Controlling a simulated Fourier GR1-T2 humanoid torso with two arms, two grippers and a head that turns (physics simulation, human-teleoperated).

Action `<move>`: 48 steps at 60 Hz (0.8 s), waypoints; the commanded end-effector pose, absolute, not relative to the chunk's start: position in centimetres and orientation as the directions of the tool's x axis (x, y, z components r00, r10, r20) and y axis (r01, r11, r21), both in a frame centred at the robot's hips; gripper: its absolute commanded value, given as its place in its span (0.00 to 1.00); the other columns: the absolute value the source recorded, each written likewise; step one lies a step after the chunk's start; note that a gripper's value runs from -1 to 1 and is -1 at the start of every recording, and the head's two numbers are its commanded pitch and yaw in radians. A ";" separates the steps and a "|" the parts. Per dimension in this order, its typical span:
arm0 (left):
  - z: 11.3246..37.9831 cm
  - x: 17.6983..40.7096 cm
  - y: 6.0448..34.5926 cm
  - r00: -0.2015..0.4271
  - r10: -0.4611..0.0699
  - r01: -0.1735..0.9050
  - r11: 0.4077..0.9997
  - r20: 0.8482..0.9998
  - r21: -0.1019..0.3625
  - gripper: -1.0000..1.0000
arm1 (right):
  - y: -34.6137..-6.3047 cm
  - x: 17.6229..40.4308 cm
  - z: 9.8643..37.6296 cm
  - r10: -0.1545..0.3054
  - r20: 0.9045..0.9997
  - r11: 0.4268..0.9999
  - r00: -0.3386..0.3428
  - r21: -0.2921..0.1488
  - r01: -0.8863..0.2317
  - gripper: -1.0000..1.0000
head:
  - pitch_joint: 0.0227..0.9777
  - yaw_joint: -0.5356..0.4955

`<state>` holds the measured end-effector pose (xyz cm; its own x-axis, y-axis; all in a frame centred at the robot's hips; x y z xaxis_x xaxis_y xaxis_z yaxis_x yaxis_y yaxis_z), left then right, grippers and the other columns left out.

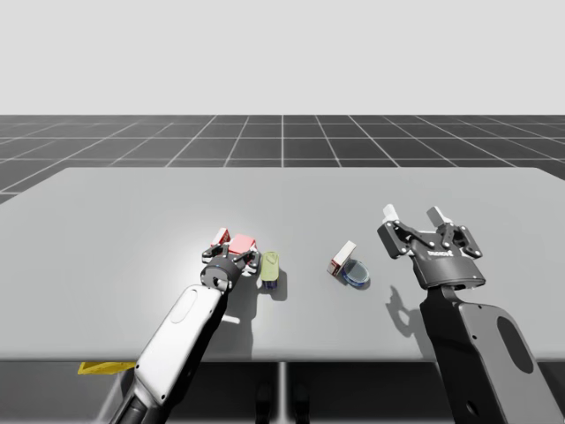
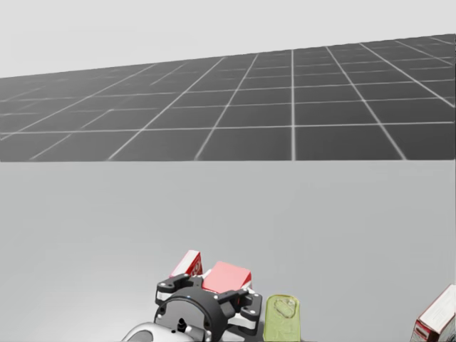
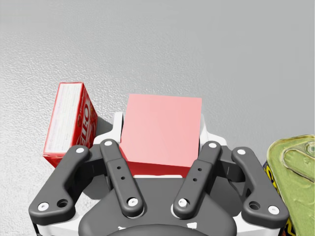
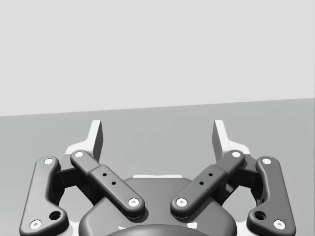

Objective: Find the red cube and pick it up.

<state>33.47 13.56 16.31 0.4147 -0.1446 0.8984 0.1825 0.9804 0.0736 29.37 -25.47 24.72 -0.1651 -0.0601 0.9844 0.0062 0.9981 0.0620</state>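
Note:
The red cube point(image 3: 161, 142) sits between the white fingers of my left gripper point(image 3: 161, 122), which press on its two sides. From above, the cube point(image 1: 241, 242) and my left gripper point(image 1: 235, 251) are left of the table's middle. In the head view the cube point(image 2: 228, 276) shows just over that gripper point(image 2: 214, 288). Whether the cube is off the table I cannot tell. My right gripper point(image 1: 413, 215) hovers open at the right, with nothing between its fingers point(image 4: 96, 135).
A red and white box point(image 3: 69, 123) stands close against the cube's left side. A green flat can point(image 1: 270, 265) lies to its right. A second small box point(image 1: 342, 258) and a blue can point(image 1: 357, 273) lie mid-table. The grey table point(image 1: 106, 230) stretches beyond.

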 end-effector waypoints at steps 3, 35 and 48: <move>13.9 32.5 13.2 0.478 -0.173 0.276 0.960 0.861 0.040 1.00 | -25.5 29.3 24.7 -0.060 0.985 0.998 -0.165 0.062 0.006 0.00 | 0.45 0.71; 21.6 33.0 13.8 0.348 -0.183 0.289 0.954 0.919 0.081 1.00 | -25.5 29.4 24.8 -0.058 0.985 0.998 -0.162 0.060 0.007 0.00 | 0.43 0.70; 25.7 33.6 14.1 0.265 -0.172 0.275 0.957 0.949 0.096 1.00 | -25.5 29.4 24.8 -0.056 0.985 0.998 -0.165 0.058 0.007 0.00 | 0.42 0.70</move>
<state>32.85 15.19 22.39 0.3434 -0.1624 0.9250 0.1724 0.9791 0.1079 29.40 -25.48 24.77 -0.1634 -0.0576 0.9849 0.0064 0.9982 0.0594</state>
